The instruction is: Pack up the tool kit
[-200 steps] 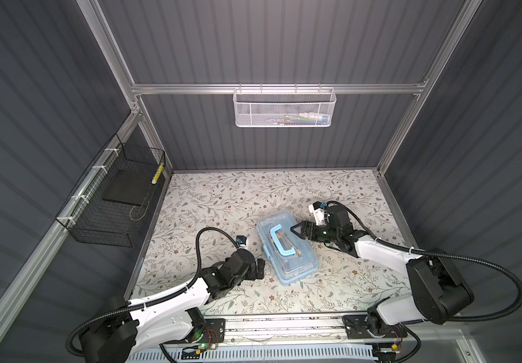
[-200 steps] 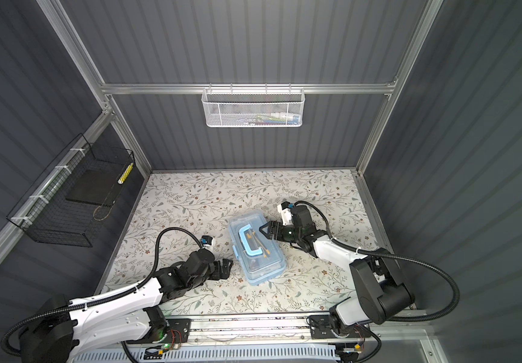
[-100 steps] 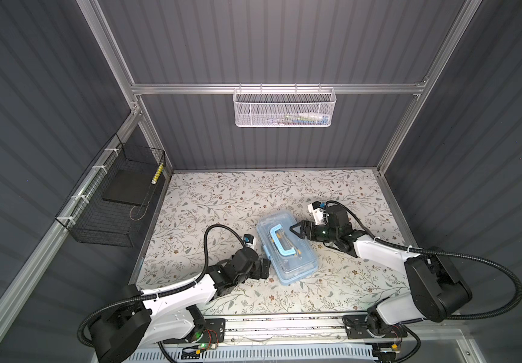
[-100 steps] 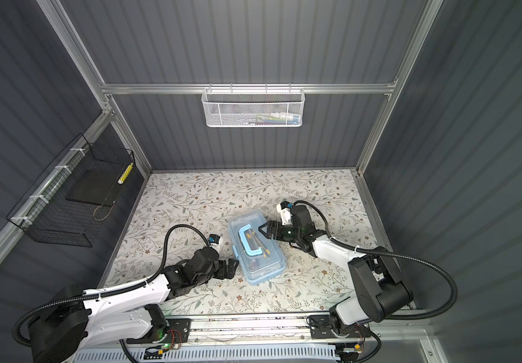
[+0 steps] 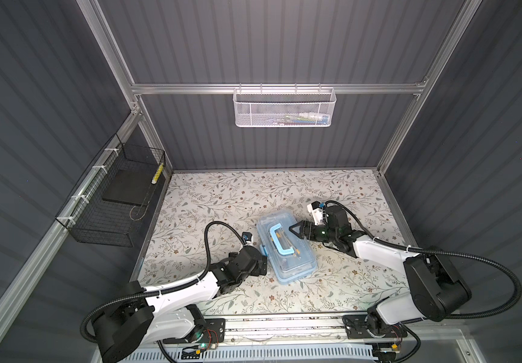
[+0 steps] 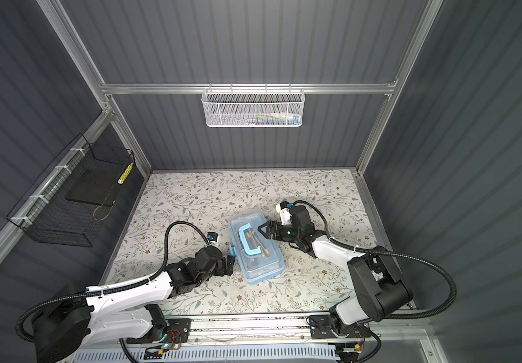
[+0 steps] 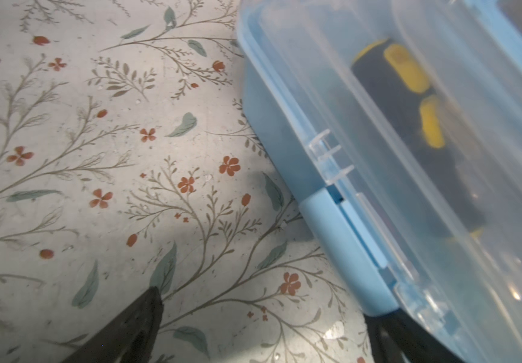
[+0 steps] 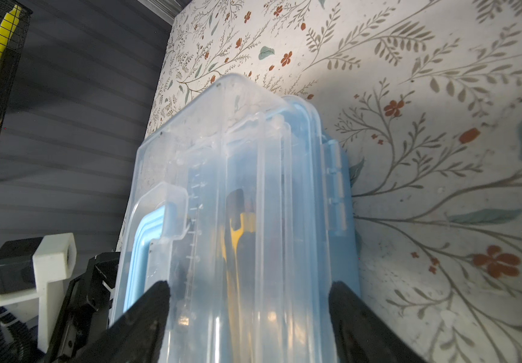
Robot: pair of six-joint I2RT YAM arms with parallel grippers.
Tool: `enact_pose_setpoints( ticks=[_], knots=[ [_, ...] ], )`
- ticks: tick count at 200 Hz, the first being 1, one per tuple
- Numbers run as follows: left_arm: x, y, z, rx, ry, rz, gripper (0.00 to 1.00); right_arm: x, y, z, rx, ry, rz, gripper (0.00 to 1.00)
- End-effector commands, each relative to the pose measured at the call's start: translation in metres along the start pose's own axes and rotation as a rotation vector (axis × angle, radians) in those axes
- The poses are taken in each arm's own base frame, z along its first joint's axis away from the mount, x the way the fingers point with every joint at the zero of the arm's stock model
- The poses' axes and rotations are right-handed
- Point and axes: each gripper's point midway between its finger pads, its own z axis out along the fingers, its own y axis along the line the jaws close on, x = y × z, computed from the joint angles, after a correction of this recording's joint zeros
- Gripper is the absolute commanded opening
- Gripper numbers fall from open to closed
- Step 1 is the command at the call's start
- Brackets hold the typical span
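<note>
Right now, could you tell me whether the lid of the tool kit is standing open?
No, the clear lid lies flat and closed on the tool kit, with its blue handle folded on top.

Tool kit [image 5: 286,248] on floral tabletop [image 5: 222,195]

Dark grey ribbed walls [image 5: 285,41] in aluminium framing [image 5: 278,89] enclose a floral-patterned floor [image 5: 253,191] at lower centre.

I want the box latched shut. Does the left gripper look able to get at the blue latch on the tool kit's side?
Probably yes. The left gripper is open and right beside the tool kit, with the blue latch just ahead of it and only bare floral mat around. Nothing seems to block it.
</note>
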Motion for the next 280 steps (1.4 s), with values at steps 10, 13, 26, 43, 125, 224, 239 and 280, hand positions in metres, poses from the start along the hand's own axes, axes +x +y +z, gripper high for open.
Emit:
enact_pose_setpoints(
  ticks=[10, 13, 26, 43, 125, 224, 239, 280],
  knots=[
    [0.01, 0.041, -0.009, -0.167, 0.001, -0.105, 1.0, 0.026, -0.024, 0.003, 0.084, 0.074, 0.038, 0.8],
    [0.011, 0.042, -0.01, -0.17, 0.004, -0.109, 1.0, 0.027, -0.024, 0.003, 0.084, 0.076, 0.039, 0.8],
    [0.017, 0.047, -0.013, -0.187, 0.023, -0.124, 1.0, 0.025, -0.023, 0.004, 0.08, 0.074, 0.034, 0.8],
    [0.02, 0.048, -0.015, -0.194, 0.051, -0.133, 1.0, 0.025, -0.023, 0.005, 0.083, 0.077, 0.031, 0.8],
    [-0.01, 0.014, -0.023, -0.024, -0.006, -0.173, 0.87, 0.023, -0.019, 0.005, 0.08, 0.09, 0.008, 0.8],
    [-0.031, 0.0, 0.008, 0.1, 0.033, -0.249, 0.62, 0.023, -0.017, 0.005, 0.076, 0.086, 0.002, 0.8],
    [-0.029, -0.004, 0.012, 0.122, 0.039, -0.258, 0.61, 0.023, -0.017, 0.005, 0.075, 0.085, 0.002, 0.8],
    [-0.022, -0.007, 0.019, 0.122, 0.073, -0.233, 0.46, 0.023, -0.017, 0.005, 0.077, 0.087, -0.001, 0.8]
  ],
)
